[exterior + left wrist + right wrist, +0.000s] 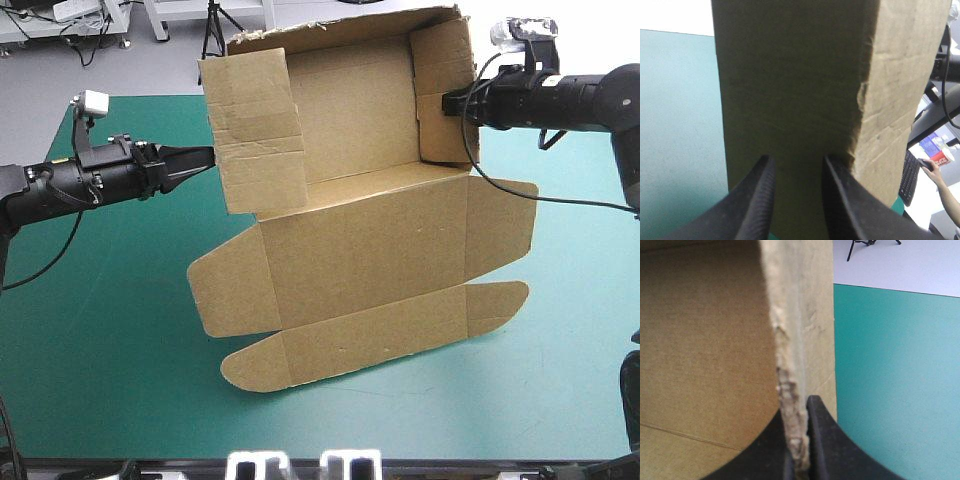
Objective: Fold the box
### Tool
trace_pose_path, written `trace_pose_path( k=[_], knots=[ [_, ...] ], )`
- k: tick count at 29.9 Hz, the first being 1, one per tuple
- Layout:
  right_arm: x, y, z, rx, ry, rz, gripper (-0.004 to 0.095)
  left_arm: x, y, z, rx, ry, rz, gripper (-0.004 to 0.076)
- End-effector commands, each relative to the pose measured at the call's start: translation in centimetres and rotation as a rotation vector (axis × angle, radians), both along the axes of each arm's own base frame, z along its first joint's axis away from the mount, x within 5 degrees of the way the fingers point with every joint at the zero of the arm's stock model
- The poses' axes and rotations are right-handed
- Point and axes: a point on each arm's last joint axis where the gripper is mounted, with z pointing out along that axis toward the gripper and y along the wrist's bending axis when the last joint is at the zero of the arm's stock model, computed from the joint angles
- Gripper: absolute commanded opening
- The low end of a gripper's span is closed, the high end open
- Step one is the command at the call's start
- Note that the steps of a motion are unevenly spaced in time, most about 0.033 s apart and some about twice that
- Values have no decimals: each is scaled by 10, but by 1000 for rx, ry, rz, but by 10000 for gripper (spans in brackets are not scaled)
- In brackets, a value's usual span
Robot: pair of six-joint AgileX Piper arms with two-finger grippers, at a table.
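Note:
The brown box [365, 245] lies mid-table with its back part raised into a tray and the lid [380, 325] flat toward the front edge. The left wall flap [255, 130] is folded inward over the box's opening. My left gripper [205, 155] is at that flap's outer edge, and in its own view the left gripper [797, 162] is open, with the board [790, 75] right ahead of the tips. My right gripper [452, 103] is shut on the box's right wall [445, 75]; the worn wall edge [790, 370] runs between the right gripper's [799, 407] fingers.
The teal-green cover [100, 330] is bare to the left of the box and along the front edge. A narrower strip of cover [570, 330] shows to the right of the lid. The box's back wall [340, 30] reaches the table's far edge.

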Motion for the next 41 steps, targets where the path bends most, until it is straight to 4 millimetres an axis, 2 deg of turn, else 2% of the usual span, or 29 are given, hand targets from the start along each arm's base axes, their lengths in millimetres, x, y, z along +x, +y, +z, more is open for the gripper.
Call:
trace_pose_path(
  k=[1, 8, 18, 28, 38, 41],
  knots=[
    [-7, 0, 23, 95, -85, -23, -16, -17, -9, 21, -66, -52, -90, 237],
    [1, 3, 16, 134, -59, -4, -17, -17, -9, 21, -66, -52, -90, 237],
    [0, 8, 15, 152, -44, 44, -17, -16, -8, 21, -61, -62, -79, 237],
    [-9, 47, 9, 61, -34, 129, -11, -13, -6, 19, -30, -68, -43, 237],
    [-13, 58, 7, 35, -20, 149, -10, -6, 1, 8, 79, -7, 64, 237],
    [-13, 60, 5, 12, -13, 138, -10, -7, 1, 7, 87, -2, 54, 273]
  ],
)
